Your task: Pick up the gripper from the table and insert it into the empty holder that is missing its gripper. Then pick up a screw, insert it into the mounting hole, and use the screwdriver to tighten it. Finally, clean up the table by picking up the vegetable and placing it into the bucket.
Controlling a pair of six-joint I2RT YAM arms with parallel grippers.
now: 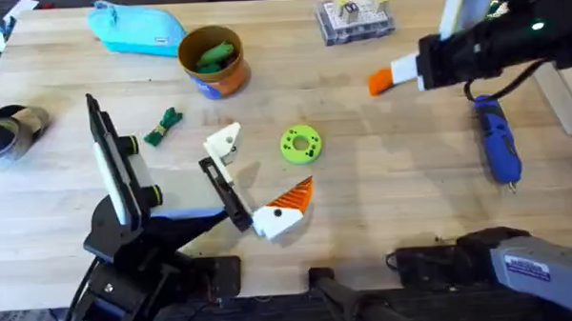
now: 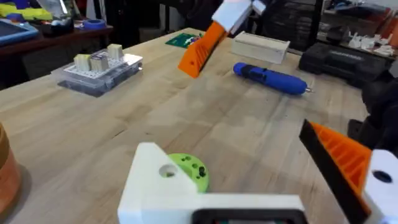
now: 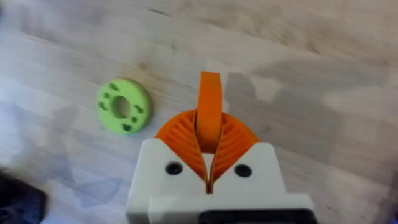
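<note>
Progress is early: only the pick-up looks done. The right gripper [image 3: 209, 149], up at the far right over the table, is clamped on the gripper [image 1: 382, 79], whose orange wedge pokes out between the ribbed pads toward the left. It is well apart from the empty holder [image 1: 224, 144], which sits bare on the far end of the black bar [image 1: 228, 193] near the middle of the table. That bar is part of the left gripper [image 1: 204, 217] itself.

Left to do, by my reckoning: seat the finger in the holder, fetch and drive a screw, then clear the greens. The screwdriver [image 1: 498, 144] lies flat at the right, untouched. The vegetable [image 1: 164, 127] lies on the wood left of the holder, near but outside the bucket [image 1: 224, 84], which stands farther back.

Counting:
- Two orange fingers, one held and one fixed finger [image 1: 289, 200] on the bar's near end.
- One empty holder, one screwdriver, one bucket.
- One leafy bunch on the table; something green already lies in the bucket.
- One lime-green disc [image 1: 300, 144], one clear parts box [image 1: 354, 17] at the far edge, one blue pouch [image 1: 138, 30].
- No loose screw that I can make out.
</note>
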